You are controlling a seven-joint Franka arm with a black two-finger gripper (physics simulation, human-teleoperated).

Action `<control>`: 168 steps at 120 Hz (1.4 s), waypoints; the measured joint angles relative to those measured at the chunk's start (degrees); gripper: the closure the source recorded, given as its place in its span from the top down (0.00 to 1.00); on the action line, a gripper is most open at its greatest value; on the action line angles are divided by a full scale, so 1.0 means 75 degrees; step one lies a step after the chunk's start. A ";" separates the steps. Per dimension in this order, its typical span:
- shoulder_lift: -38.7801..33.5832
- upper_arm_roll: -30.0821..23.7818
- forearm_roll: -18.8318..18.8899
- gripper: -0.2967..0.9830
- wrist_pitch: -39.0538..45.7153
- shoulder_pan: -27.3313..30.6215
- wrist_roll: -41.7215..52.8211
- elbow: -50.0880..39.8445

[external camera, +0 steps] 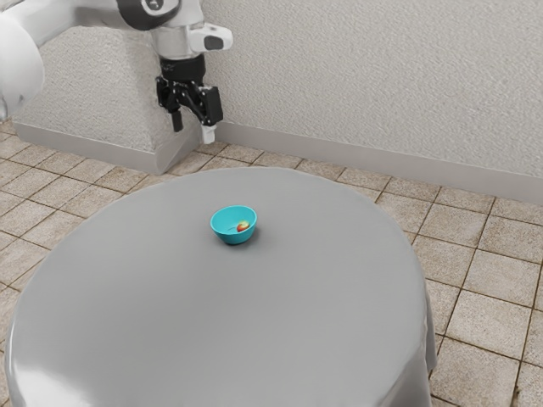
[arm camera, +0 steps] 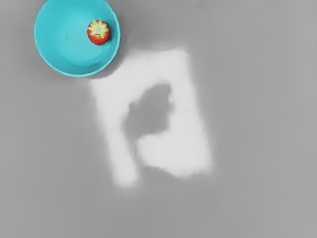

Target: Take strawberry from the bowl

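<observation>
See a round table (external camera: 212, 331) under smooth grey cloth (external camera: 416, 381), hanging in folds at the exterior view's lower right. Catches glare (external camera: 41, 386) at the lower left. In the wrist view, see a bright patch (arm camera: 190, 153) on the cloth, broken by a ragged shadow (arm camera: 154, 111). Beyond, find a rough pale wall (external camera: 382, 68), with a corner towards the exterior view's left, edged below by plain grey skirting (external camera: 339, 153). Around the table, see beige square tiles (external camera: 488, 326) with dark joints.
</observation>
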 joint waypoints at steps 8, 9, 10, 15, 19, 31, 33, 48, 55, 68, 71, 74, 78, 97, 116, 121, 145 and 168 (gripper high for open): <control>0.0124 -0.0023 0.0191 0.77 0.0469 -0.0101 0.0075 -0.0029; 0.0134 -0.0024 0.0221 0.77 0.0518 -0.0107 0.0084 -0.0033; 0.0143 -0.0025 0.0249 0.77 0.0565 -0.0110 0.0092 -0.0037; 0.0274 -0.0028 0.0366 0.77 0.0774 -0.0127 0.0135 -0.0053; 0.0478 -0.0025 0.0415 0.77 0.0930 -0.0129 0.0165 -0.0057; 0.0937 0.0014 0.0495 0.77 0.1561 -0.0106 0.0252 -0.0081; 0.1003 0.0018 0.0504 0.77 0.1649 -0.0095 0.0265 -0.0084; 0.1255 0.0083 0.0487 0.76 0.2133 0.0177 0.0218 -0.0504; 0.1304 0.0094 0.0487 0.73 0.2323 0.0315 0.0176 -0.0701; 0.1626 0.0099 0.0471 0.65 0.2736 0.0385 0.0107 -0.0851; 0.1704 0.0099 0.0468 0.64 0.2840 0.0391 0.0090 -0.0857; 0.1770 0.0099 0.0464 0.62 0.2932 0.0400 0.0066 -0.0861; 0.1835 0.0099 0.0458 0.60 0.3043 0.0411 0.0030 -0.0865; 0.2131 0.0099 0.0344 0.51 0.3523 0.0430 -0.0141 -0.0866; 0.2486 0.0099 0.0291 0.48 0.3946 0.0435 -0.0311 -0.0809; 0.2584 0.0099 0.0285 0.47 0.4066 0.0435 -0.0351 -0.0803; 0.2883 0.0099 0.0273 0.46 0.4527 0.0435 -0.0513 -0.0769; 0.3039 0.0099 0.0247 0.45 0.4758 0.0435 -0.0631 -0.0778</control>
